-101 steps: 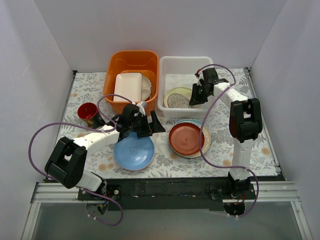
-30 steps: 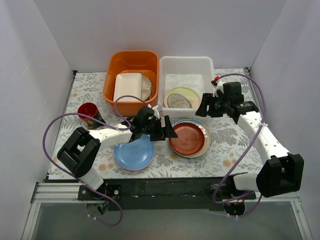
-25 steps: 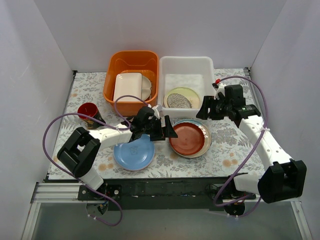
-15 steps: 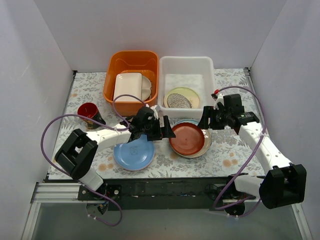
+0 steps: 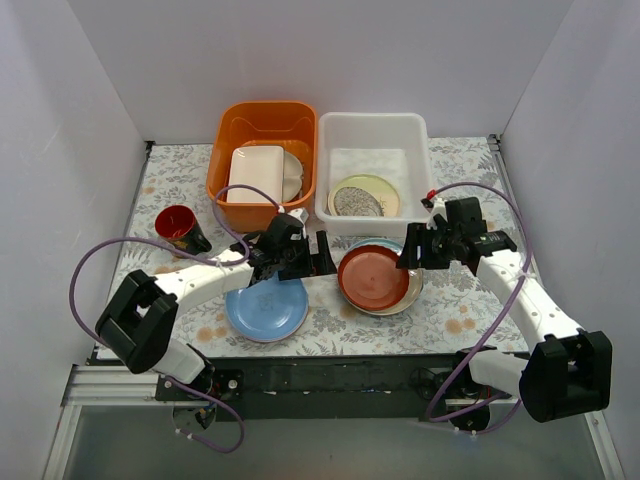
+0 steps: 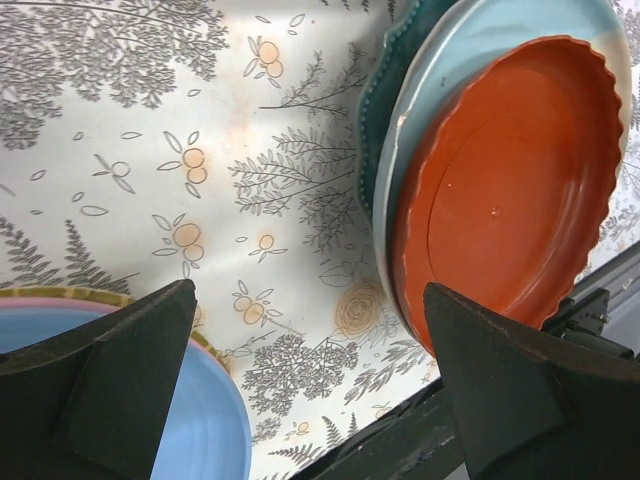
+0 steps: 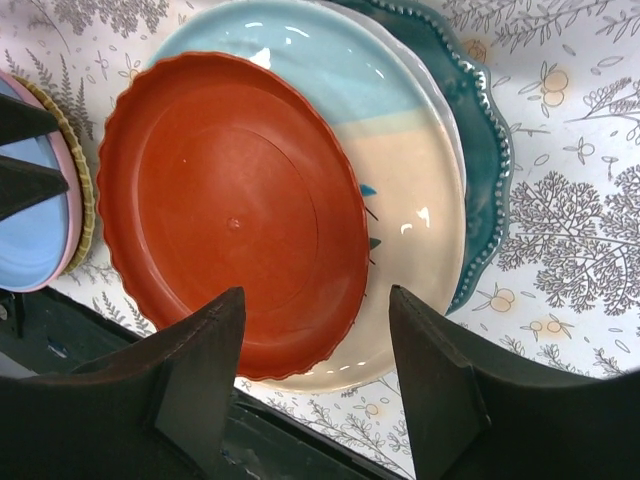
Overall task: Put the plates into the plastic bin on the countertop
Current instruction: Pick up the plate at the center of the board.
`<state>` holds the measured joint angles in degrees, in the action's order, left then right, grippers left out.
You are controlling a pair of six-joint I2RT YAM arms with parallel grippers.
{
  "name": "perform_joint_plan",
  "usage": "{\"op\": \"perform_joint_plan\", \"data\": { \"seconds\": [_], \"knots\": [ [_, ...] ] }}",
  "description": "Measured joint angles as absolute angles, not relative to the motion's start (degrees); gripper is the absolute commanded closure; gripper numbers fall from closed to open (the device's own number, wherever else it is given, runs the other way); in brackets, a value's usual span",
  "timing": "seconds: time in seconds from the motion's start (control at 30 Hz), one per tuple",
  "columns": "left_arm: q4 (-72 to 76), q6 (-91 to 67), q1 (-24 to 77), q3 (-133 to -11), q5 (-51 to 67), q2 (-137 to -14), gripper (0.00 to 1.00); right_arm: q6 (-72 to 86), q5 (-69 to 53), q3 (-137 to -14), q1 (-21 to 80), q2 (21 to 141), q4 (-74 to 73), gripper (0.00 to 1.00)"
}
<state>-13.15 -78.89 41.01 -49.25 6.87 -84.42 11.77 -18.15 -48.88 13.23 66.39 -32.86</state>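
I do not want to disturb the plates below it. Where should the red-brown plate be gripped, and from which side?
Probably by its raised fluted rim, from the right, near the open right gripper. The red-brown plate lies flat on the cream plate, shifted left, leaving a bare band of cream there: room for an outer finger.

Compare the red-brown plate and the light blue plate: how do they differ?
The red-brown plate has a fluted rim; the light blue plate has a smooth one. The red-brown plate tops a blue-and-cream plate; the light blue plate lies on a pink plate. The red-brown plate lies in front of the white bin, the light blue plate in front of the orange tub. Both are round and outside the bin.
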Motion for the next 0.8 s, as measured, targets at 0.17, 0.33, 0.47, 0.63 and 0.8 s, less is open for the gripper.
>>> {"op": "perform_joint_plan", "data": {
  "seconds": [0.17,0.33,0.47,0.63,0.8],
  "knots": [
    [-15.3,-78.5,41.0,-49.3,3.9,-82.7,0.02,11.7,-18.2,-48.1,13.2,66.7,-32.9,0.36],
    [-16.5,-78.2,41.0,-49.3,2.5,-81.6,0.02,11.6,-18.2,-47.1,13.2,67.6,-32.5,0.36],
    [-16.9,-77.9,41.0,-49.3,1.6,-81.5,0.02,11.5,-18.2,-46.2,13.2,67.9,-32.4,0.37],
    [-18.4,-77.1,41.0,-49.9,0.0,-81.5,0.02,11.3,-18.2,-45.9,13.3,68.4,-32.1,0.37],
    [-19.3,-76.9,41.0,-50.3,-0.3,-81.5,0.02,11.3,-18.2,-45.9,13.2,69.2,-31.4,0.41]
  ]
}}
